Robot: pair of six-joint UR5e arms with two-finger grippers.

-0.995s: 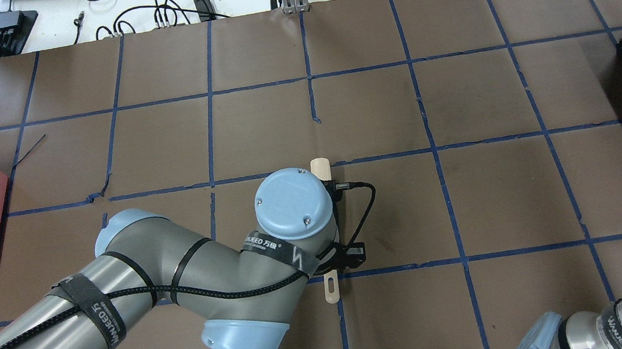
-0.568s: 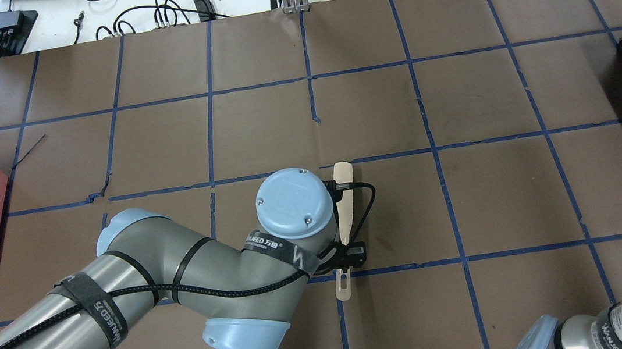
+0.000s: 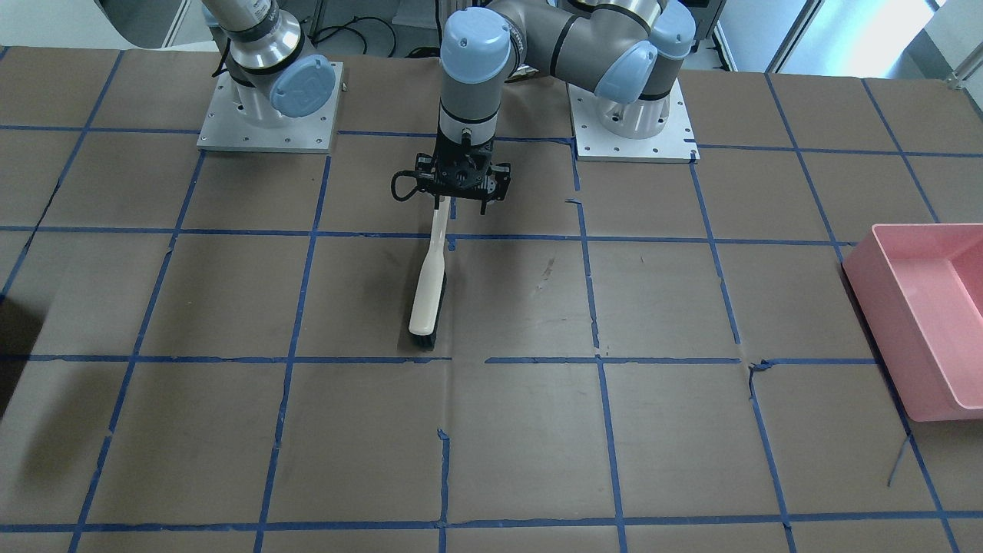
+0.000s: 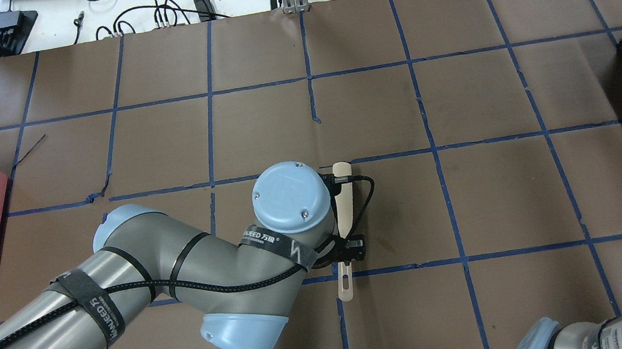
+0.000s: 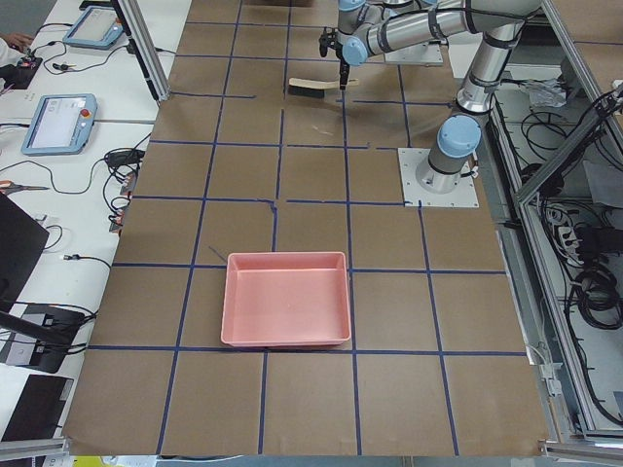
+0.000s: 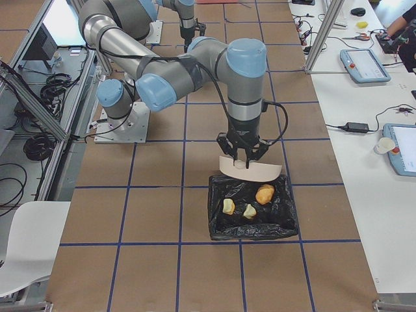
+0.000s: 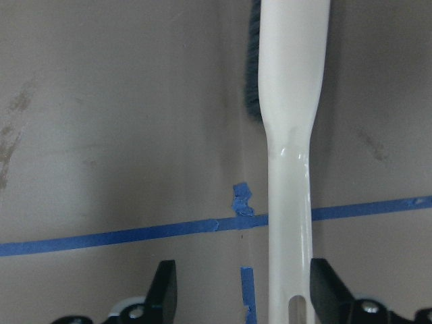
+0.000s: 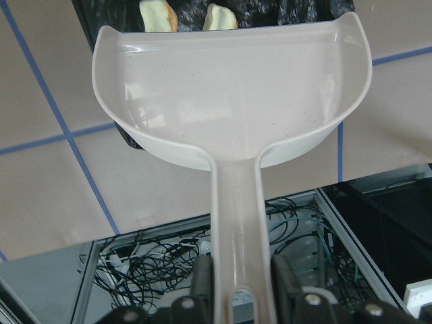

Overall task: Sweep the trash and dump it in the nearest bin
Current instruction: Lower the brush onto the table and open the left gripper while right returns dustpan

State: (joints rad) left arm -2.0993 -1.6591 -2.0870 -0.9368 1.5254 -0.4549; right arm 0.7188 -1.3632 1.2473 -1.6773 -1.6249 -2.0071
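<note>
the table [image 3: 691, 430] is wrapped in matte brown paper, creased in places and ruled into big squares by blue tape [image 3: 292, 307], with both arms bolted to square metal plates [image 3: 265, 115] along the robot's edge. beyond the far edge a white surface carries a tangle of black cables [image 4: 164, 15]. a shallow pink bin [image 3: 895, 338] of smooth plastic, rectangular with rounded corners, sits at the end on the robot's left. at the opposite end stands the black-lined bin [image 6: 260, 227], its crinkled, glossy bag folded over the rim. the trash lies inside it on the black film: a round lump [image 6: 264, 194], golden-brown and potato-like, and near it two smaller chunks [image 6: 228, 206], pale tan with toasted edges, none of the three touching. the right gripper [image 8: 241, 277] has its fingers pressed against both sides of the flat handle of a cream plastic dustpan [image 8: 229, 88], whose wide, glossy scoop with raised curved walls hangs at the bin's rim, lip toward the trash. near mid-table the left gripper [image 7: 239, 293] is spread wide around the slotted handle of a cream brush [image 3: 427, 296]; one finger is at the handle, the other well clear, so it grips nothing. the brush rests on the paper on its dark bristles [image 7: 252, 74], head pointing away from the robot.
</note>
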